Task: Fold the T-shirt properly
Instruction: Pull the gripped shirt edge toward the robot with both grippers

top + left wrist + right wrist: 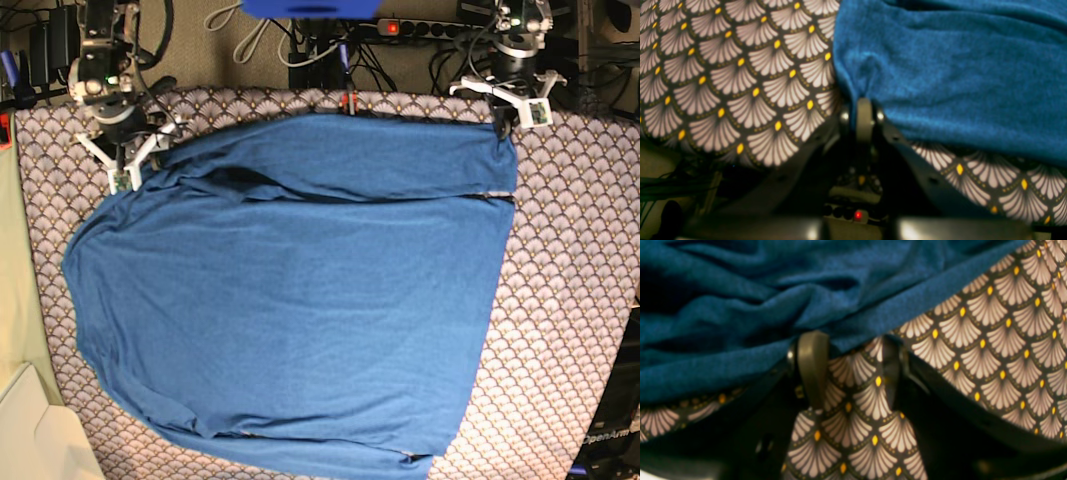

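The blue T-shirt (pixel 300 300) lies spread over most of the table, with a sleeve folded across its far part. My left gripper (pixel 503 122) is at the shirt's far right corner. In the left wrist view its fingers (pixel 864 116) are pressed together, shut on a pinch of the T-shirt (pixel 957 66) edge. At the far left corner of the shirt sits my right gripper (pixel 122 178). In the right wrist view it (pixel 851 353) stands open on the cloth, and the wrinkled T-shirt (pixel 740 306) edge lies across its fingertips.
A scallop-patterned tablecloth (pixel 570 300) covers the table. Behind the far edge are a power strip (pixel 430 25) and cables. A cream-coloured box (pixel 40 440) sits off the near left corner.
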Robot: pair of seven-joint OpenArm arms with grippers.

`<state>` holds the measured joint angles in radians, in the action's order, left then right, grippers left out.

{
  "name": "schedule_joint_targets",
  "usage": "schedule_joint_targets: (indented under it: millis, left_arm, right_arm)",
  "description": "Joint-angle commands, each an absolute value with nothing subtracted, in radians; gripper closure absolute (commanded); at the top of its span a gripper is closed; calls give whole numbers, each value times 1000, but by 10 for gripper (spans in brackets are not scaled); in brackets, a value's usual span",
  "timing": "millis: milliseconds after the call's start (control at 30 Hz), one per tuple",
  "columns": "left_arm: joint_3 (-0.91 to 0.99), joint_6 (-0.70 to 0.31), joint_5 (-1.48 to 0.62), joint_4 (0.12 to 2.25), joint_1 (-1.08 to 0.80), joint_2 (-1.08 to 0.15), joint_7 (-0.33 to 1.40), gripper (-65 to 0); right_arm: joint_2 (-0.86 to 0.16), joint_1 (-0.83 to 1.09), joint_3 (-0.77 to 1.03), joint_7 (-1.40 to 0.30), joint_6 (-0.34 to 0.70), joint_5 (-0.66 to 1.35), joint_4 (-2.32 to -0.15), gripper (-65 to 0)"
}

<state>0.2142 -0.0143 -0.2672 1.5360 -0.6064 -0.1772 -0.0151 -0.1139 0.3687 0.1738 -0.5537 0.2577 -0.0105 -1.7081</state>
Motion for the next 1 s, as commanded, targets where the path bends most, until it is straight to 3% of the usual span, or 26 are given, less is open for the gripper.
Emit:
schedule_joint_targets:
  millis: [0,333,533,567,967]
  left_arm:
    - [219,-10,-269,1550,-618,-182,-22,-5]
    - [217,-10,-269,1552,-618,-180,-22,-5]
    - [214,-10,-266,1566,-631,-180,-22,-5]
    - [214,-8,-265,1570,-633,-180,-22,-5]
    - [219,-4,-262,1675,-648,-183,-22,-5]
  right_arm:
    - [-119,369,173,-542,257,-5,-1721,-275]
    - [-117,338,171,-542,257,-5,-1652,-248]
    - [-119,305,174,-544,257,-7,-1544,-15]
    - [-119,306,176,-544,257,-7,-1547,0]
    - [-117,394,180,-544,257,-7,-1767,0]
